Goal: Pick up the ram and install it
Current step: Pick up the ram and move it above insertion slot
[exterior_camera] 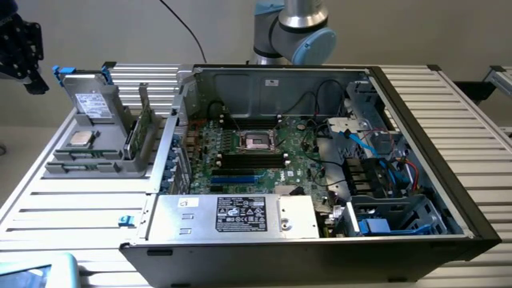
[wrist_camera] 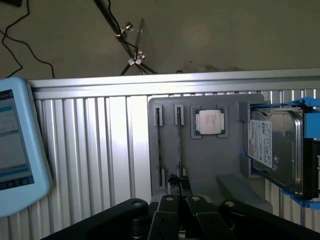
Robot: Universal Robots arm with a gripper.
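Your hand [exterior_camera: 30,72] hangs at ten o'clock in the exterior view, well above the grey holder [exterior_camera: 60,167] on the tabletop [exterior_camera: 72,210]. Its fingers are pressed together and it carries nothing. The ram [exterior_camera: 81,155] sits on edge in the holder at nine o'clock, just beside the processor chip [exterior_camera: 81,138]. In the wrist view, the hand [wrist_camera: 178,181] lines up over the ram [wrist_camera: 179,145].

If you come down with the fingers together like this, I judge they would strike the stick's top edge or the holder rather than straddle it. A small sideways error could reach the processor chip [wrist_camera: 210,122]. The expansion card [exterior_camera: 142,135] stands upright in the holder, and a low swing toward the case [exterior_camera: 416,150] could clip it.

The dark memory slots [exterior_camera: 252,159] lie at the centre of the case, and loose cables [exterior_camera: 320,96] hang at one o'clock. A tilted or off-line stick could jam there.
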